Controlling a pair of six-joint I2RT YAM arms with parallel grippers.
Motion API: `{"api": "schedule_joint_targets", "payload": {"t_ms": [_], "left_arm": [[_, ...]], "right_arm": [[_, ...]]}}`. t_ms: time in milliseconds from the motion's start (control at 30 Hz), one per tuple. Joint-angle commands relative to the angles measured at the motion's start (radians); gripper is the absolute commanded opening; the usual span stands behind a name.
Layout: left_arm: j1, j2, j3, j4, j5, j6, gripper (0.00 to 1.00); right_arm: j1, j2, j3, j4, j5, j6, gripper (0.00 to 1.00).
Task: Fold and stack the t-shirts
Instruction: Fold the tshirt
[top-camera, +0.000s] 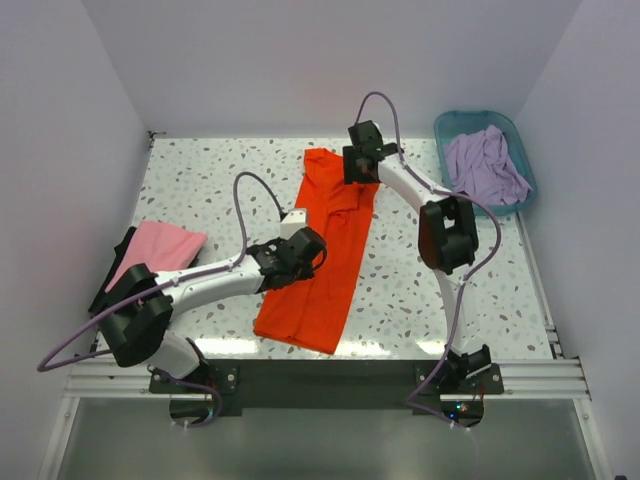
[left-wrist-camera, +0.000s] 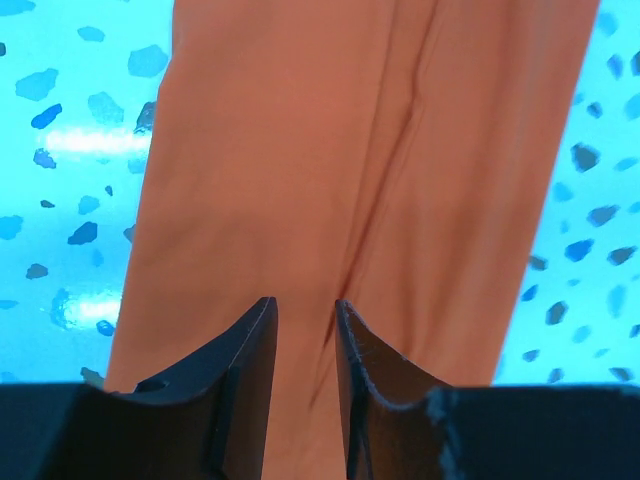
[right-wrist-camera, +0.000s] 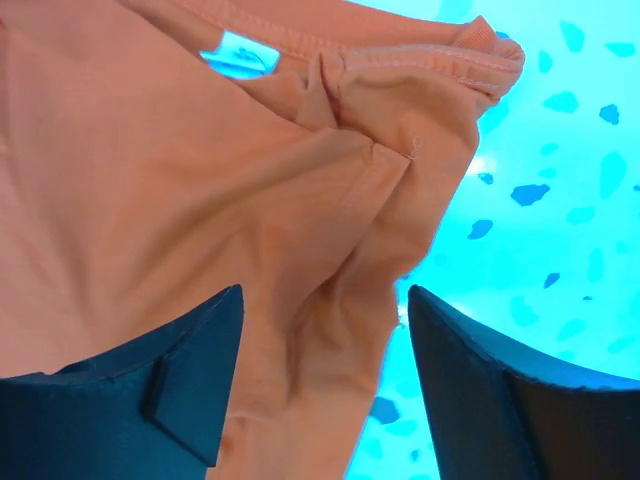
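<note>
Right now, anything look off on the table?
The orange shirt lies as a long strip, slanted across the table, with its collar end bunched and creased. The lavender shirt sits crumpled in the teal basket.

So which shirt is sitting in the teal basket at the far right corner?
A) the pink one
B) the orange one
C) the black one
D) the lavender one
D: the lavender shirt lies bunched inside the teal basket, while the orange shirt is stretched out on the table between the two arms.
</note>
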Motion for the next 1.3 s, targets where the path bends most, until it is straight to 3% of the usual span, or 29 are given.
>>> {"api": "schedule_joint_targets", "payload": {"t_ms": [0,100,567,667,767,1100,1267], "left_arm": [[-0.007,0.011,-0.055,-0.003,-0.002,0.125,0.34],[-0.012,0.061,-0.076,0.003,0.008,0.119,0.31],[-0.112,0.117,-0.168,0.077,0.139,-0.068,0.29],[-0.119,0.094,-0.198,0.140,0.211,-0.101,0.29],[-0.138,0.089,-0.195,0.157,0.243,-0.124,0.30],[-0.106,0.140,-0.120,0.163,0.269,-0.099,0.38],[-0.047,0.097,-0.093,0.169,0.304,-0.046,0.42]], "right_arm": [[0.010,-0.062,-0.017,0.014,-0.025,0.112,0.68],[0.009,-0.026,-0.020,-0.003,-0.036,0.136,0.58],[0.000,-0.132,-0.402,0.130,-0.048,0.176,0.05],[-0.008,-0.163,-0.434,0.167,-0.080,0.150,0.04],[-0.008,-0.166,-0.414,0.172,-0.098,0.088,0.05],[-0.037,0.023,-0.085,0.022,-0.109,0.018,0.39],[-0.043,-0.002,-0.057,0.012,-0.111,0.009,0.70]]}}
